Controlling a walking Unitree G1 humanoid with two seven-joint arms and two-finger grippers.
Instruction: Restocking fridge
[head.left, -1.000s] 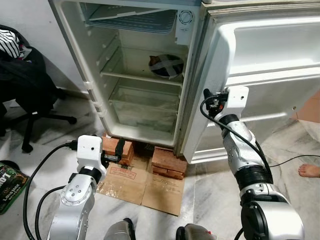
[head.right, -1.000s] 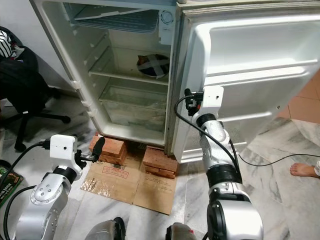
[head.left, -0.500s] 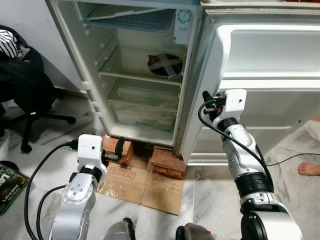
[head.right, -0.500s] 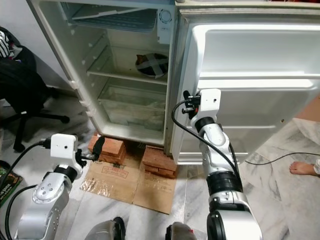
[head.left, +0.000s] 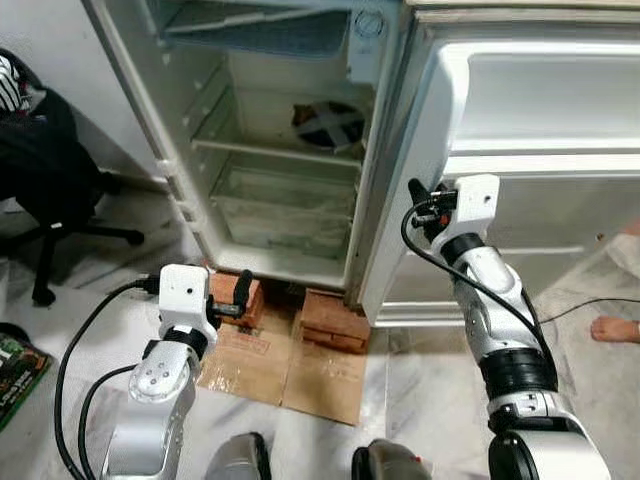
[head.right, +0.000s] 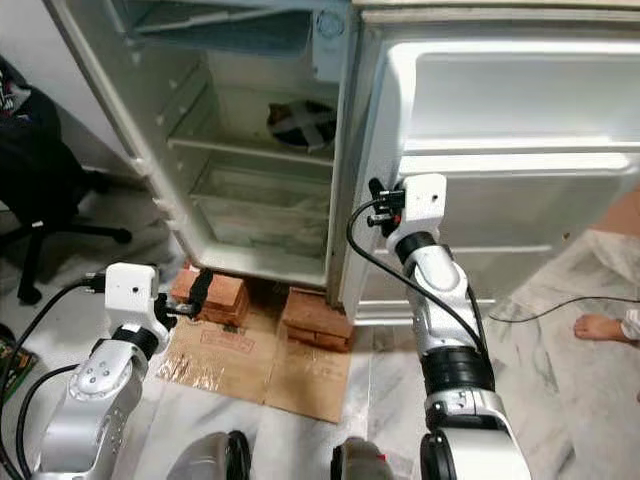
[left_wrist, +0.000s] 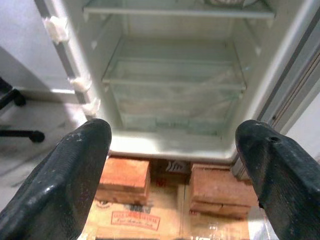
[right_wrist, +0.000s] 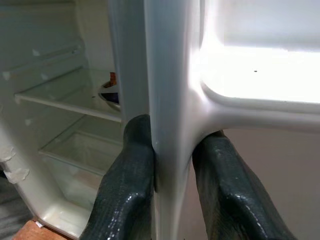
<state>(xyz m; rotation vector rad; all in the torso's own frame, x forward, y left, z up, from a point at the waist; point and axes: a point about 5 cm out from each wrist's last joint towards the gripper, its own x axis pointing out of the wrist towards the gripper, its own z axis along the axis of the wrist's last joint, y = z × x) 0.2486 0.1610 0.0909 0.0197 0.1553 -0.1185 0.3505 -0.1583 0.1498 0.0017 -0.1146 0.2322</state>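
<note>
While the right gripper (right_wrist: 172, 200) keeps its fingers (right_wrist: 125, 190) clamped on the fridge door (head.left: 540, 110) edge, the door has swung a little towards closed, still exposing the shelves (head.left: 275, 155). Left gripper (left_wrist: 172, 165), fingers apart, hovers low before the crisper drawer (left_wrist: 172, 100), carrying nothing.

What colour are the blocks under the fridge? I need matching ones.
The blocks are reddish-orange bricks, best shown in the left wrist view.

Open fridge (head.left: 290, 150) on bricks (head.left: 335, 320), right pincer (head.left: 418, 200) at door (head.left: 540, 120) edge.
</note>
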